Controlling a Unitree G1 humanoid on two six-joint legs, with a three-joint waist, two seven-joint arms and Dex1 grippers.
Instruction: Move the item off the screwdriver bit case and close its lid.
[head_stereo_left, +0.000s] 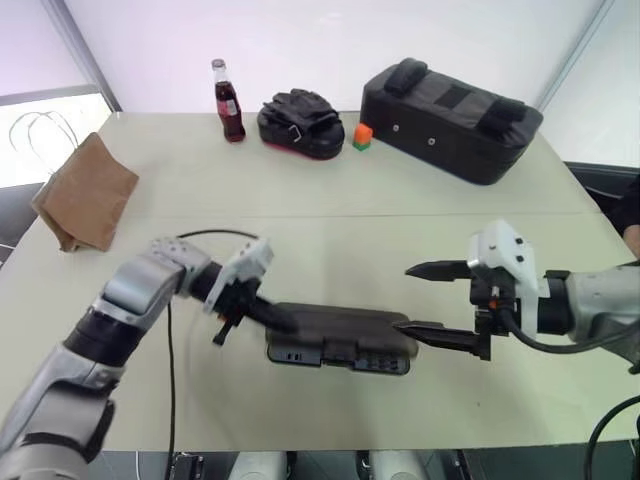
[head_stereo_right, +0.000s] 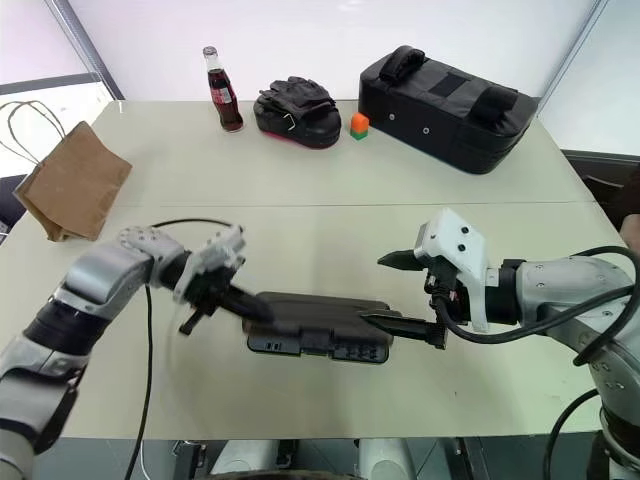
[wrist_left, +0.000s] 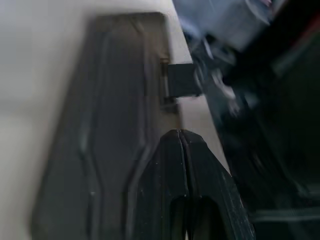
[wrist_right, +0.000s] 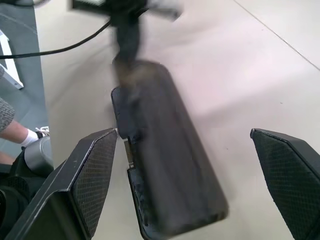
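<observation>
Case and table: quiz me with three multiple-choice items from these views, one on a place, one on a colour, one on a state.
1. Where is the paper bag?
A. On the case
B. At the table's far left edge, off the case
C. Beside the bottle

2. What colour is the bottle's cap?
A. Whitish
B. Blue
C. Green

3. How does the case's lid stand?
A. Propped upright
B. Taken off
C. Tilted over the case, partly open

Key:
1 B: the bag sits near the table edge, well apart from the case.
2 A: the bottle has a whitish cap.
3 C: the lid is tilted over the case, still partly open, between the shut left end effector and the open right end effector.
</observation>
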